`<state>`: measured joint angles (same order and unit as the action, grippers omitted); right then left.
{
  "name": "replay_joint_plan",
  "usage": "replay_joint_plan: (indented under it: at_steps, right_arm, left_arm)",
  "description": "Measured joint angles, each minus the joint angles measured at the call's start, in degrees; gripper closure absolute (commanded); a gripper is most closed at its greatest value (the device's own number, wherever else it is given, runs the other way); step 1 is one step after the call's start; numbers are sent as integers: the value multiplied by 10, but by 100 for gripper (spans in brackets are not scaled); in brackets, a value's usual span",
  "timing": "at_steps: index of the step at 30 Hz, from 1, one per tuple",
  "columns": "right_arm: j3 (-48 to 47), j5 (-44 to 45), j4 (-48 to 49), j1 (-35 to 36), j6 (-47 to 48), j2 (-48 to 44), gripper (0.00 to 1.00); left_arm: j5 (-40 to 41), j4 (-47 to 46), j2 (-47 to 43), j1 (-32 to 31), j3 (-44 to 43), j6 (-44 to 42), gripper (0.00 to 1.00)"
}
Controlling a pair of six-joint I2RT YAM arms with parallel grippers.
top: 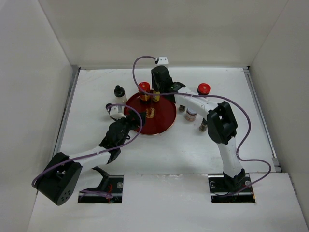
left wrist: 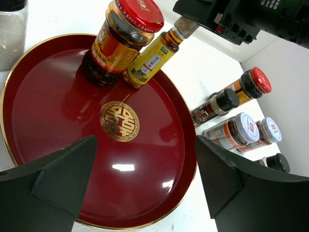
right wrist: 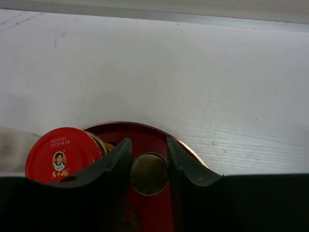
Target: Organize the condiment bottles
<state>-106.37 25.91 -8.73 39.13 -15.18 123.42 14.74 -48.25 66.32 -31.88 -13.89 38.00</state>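
My right gripper [top: 159, 88] is opening around the cap of the slim amber bottle [left wrist: 149, 60], which stands at the far side of the round red tray [top: 164, 126]. The cap [right wrist: 148, 174] sits between my fingers in the right wrist view. A red-capped dark jar [top: 144, 87] stands on the tray right beside the bottle, and also shows in the left wrist view [left wrist: 116, 43]. My left gripper [left wrist: 145, 145] is open and empty over the tray's near left edge. A white black-capped bottle [top: 119, 92] stands left of the tray.
Right of the tray stand the second red-capped jar [left wrist: 248, 84], a black-capped spice jar [left wrist: 215, 106], two silver-lidded jars [left wrist: 234, 131] [left wrist: 265, 133] and another black-capped jar [left wrist: 276, 162]. White walls enclose the table on three sides.
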Motion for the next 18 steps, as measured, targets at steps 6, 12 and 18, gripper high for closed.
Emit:
replay_joint_plan:
  at_steps: [6,12,18]
  right_arm:
    - [12,0,36,11,-5,0,37]
    - [41,-1,55,17,-8,-14,29]
    - [131,-4,74,18,-22,-109,28]
  left_arm:
    - [12,0,-7,7,4,0,20]
    - [36,1,-20,10,10,0,20]
    - [43,71,-60,11,-7,0,25]
